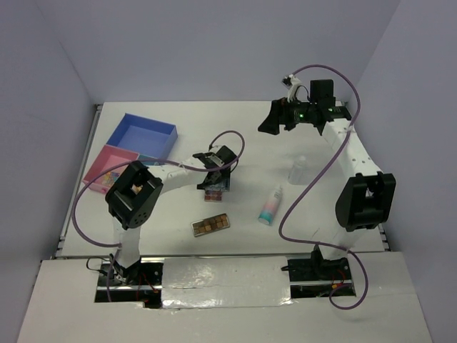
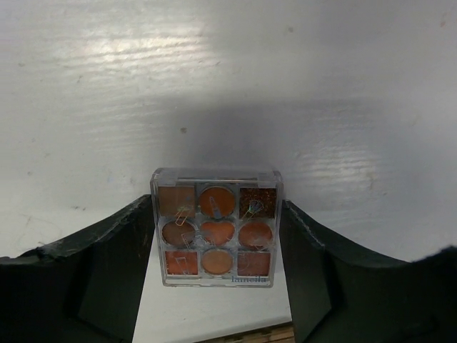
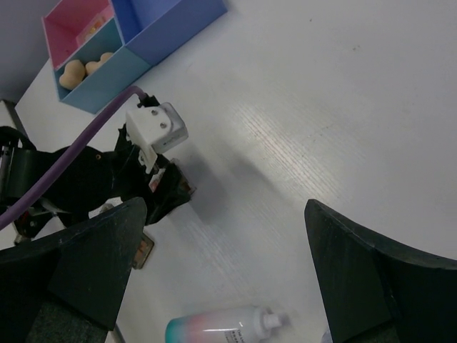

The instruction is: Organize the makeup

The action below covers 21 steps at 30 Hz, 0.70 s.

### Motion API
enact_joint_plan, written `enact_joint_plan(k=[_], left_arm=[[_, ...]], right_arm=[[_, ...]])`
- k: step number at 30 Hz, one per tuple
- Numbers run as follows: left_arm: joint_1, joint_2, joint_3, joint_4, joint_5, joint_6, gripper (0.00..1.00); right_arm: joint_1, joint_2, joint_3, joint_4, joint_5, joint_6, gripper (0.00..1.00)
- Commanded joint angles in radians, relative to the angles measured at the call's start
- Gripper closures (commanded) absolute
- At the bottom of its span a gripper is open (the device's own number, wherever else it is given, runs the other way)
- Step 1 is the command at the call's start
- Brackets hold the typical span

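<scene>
A square clear-cased eyeshadow palette (image 2: 216, 227) with orange and brown pans sits between my left gripper's (image 2: 216, 214) black fingers, which touch both its sides. In the top view that gripper (image 1: 216, 186) is at mid-table with the palette (image 1: 214, 193) under it. A second, oblong palette (image 1: 211, 226) lies nearer the front. A white-pink-teal tube (image 1: 270, 206) lies on its side to the right, also in the right wrist view (image 3: 228, 330). A small white bottle (image 1: 298, 170) stands beyond it. My right gripper (image 1: 265, 125) is open, empty and raised high at the back (image 3: 225, 207).
The blue, pink and teal compartment tray (image 1: 150, 121) sits at the far left. Peach sponges (image 3: 71, 73) lie in its teal compartment (image 3: 107, 86). White walls close the table on the left, back and right. A purple cable loops over each arm.
</scene>
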Motion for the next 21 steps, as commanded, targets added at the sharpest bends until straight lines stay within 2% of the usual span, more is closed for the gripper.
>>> enact_joint_plan(k=[1,5,9,12,14,21], left_arm=[[0.004,-0.082,-0.010,-0.061,-0.044,0.048,1.00],[0.062,-0.259,-0.017,-0.068,-0.054,0.113,1.00],[0.174,-0.428,-0.054,-0.060,-0.037,0.163,1.00],[0.312,-0.543,-0.097,-0.051,0.003,0.203,1.00],[0.424,-0.591,-0.132,-0.043,0.015,0.249,1.00],[0.786,-0.588,-0.215,0.001,0.072,0.357,1.00]], right_arm=[[0.023,-0.056,-0.009,-0.020,-0.065,-0.062,0.00],[0.052,-0.059,0.000,-0.130,-0.194,-0.247,0.00],[0.110,-0.089,-0.038,-0.207,-0.206,-0.425,0.00],[0.175,-0.143,-0.121,-0.185,-0.202,-0.558,0.00],[0.236,-0.168,-0.188,-0.149,-0.171,-0.583,0.00],[0.400,-0.123,-0.196,-0.183,-0.094,-0.666,0.00]])
